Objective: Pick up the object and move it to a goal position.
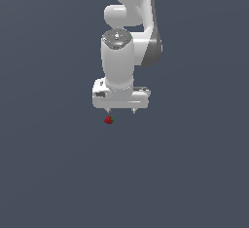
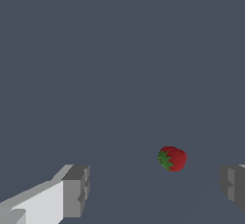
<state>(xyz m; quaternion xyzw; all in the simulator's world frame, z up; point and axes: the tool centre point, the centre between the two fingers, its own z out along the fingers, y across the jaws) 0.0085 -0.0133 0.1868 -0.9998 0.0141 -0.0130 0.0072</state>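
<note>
We see the strawberry [image 2: 172,159] between our wide-open jaws, off-centre toward one finger; in the exterior view it sits at seven o'clock below the gripper [image 1: 121,110].

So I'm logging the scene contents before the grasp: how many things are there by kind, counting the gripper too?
Strawberry: 1, red with a green bit, lying loose and ungrasped
Gripper: 1, white, jaws apart, above the strawberry
Total: 2
</note>
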